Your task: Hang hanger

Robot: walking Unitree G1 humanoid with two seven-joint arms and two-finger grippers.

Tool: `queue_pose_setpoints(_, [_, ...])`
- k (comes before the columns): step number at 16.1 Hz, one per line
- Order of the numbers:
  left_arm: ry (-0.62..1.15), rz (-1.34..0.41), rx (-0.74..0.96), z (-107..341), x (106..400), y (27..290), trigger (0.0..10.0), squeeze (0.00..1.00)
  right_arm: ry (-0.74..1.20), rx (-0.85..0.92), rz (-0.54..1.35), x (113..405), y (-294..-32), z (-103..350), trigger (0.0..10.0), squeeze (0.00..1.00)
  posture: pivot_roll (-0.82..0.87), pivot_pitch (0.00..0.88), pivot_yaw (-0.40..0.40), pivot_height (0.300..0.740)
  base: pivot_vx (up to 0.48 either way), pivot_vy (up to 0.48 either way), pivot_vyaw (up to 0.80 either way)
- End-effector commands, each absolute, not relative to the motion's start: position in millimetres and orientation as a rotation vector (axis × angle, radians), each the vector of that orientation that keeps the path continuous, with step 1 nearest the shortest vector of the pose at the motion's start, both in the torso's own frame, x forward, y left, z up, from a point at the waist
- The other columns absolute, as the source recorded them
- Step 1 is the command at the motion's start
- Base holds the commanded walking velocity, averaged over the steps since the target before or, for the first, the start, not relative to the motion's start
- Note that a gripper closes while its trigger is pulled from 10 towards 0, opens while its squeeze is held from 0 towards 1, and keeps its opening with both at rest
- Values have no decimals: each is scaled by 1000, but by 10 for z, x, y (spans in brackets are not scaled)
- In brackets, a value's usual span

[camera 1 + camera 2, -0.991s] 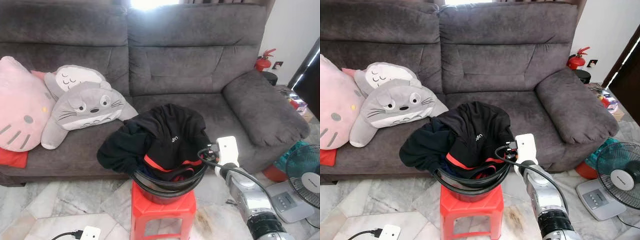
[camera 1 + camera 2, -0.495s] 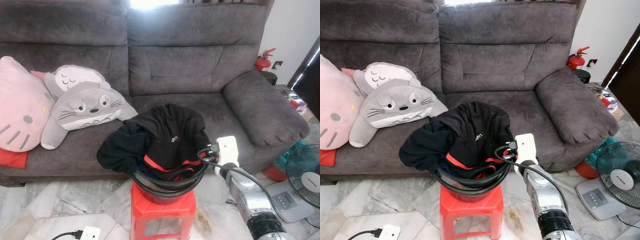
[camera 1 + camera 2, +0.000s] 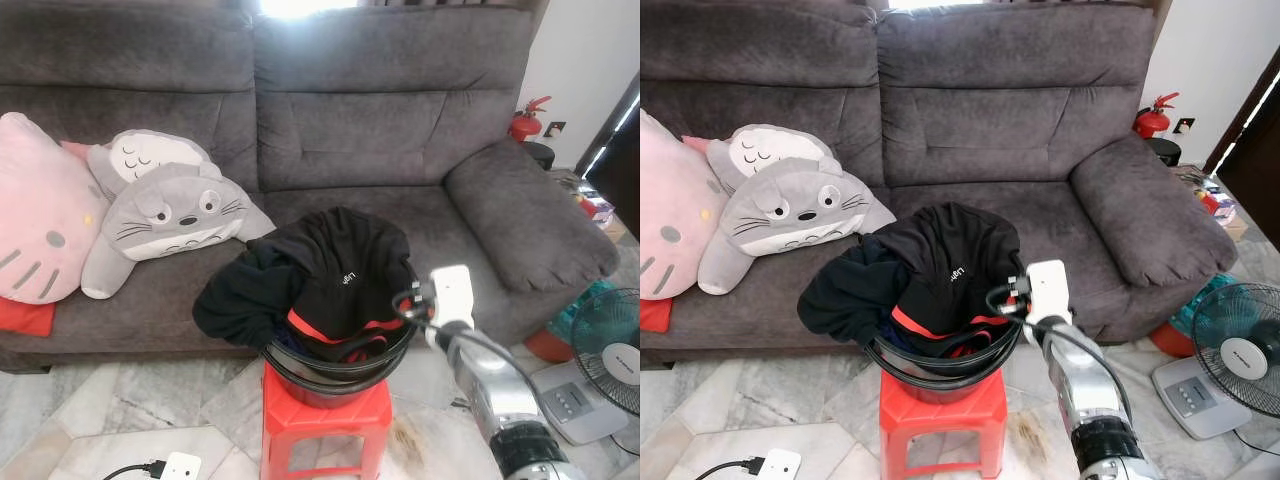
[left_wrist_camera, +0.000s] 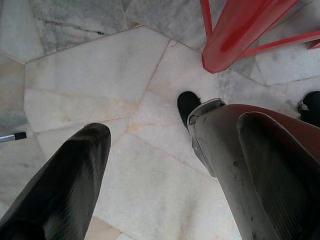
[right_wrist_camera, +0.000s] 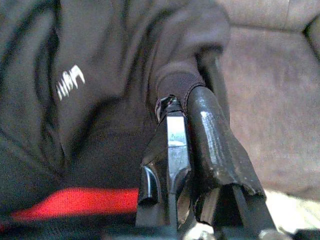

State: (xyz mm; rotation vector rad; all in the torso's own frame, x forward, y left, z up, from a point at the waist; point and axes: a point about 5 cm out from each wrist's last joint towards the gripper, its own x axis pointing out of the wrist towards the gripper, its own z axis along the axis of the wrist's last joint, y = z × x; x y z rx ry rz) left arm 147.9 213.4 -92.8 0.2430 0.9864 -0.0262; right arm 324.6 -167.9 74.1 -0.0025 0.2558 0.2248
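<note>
A black basket [image 3: 335, 372] heaped with dark clothes stands on a red plastic stool [image 3: 325, 420] in front of the grey sofa [image 3: 380, 130]. On top lies a black garment [image 3: 330, 260] with small white lettering and a red band below it. My right gripper [image 5: 180, 97] is at the basket's right rim, shut, its tips against a black ribbed cuff [image 5: 175, 82] of that garment. A thin dark bar [image 5: 216, 67] runs past the cuff. My left gripper [image 4: 147, 122] hangs low and open over the marble floor, beside the stool's leg [image 4: 240, 35].
A grey plush cushion [image 3: 170, 215] and a pink one [image 3: 40, 225] lie on the sofa's left seat. To the right stand a floor fan [image 3: 612, 350] and a red fire extinguisher [image 3: 527, 120]. The white housing of my left wrist shows at the front left.
My right wrist has risen slightly and edged left toward the basket's rim. The clothes and the basket look unmoved.
</note>
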Motion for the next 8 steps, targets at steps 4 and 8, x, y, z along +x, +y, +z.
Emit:
queue_pose_setpoints(4, [1027,-46,245,-972,1389,2106,10000,0,48,66,183,3449,-1692,1281,0,0,-105,29,-41,740,0,0,0])
queue_pose_setpoints(8, [1026,-49,245,-970,1395,2105,10000,0,-40,115,199,3467,-1663,1592,0,0,-116,28,-37,740,0,0,0])
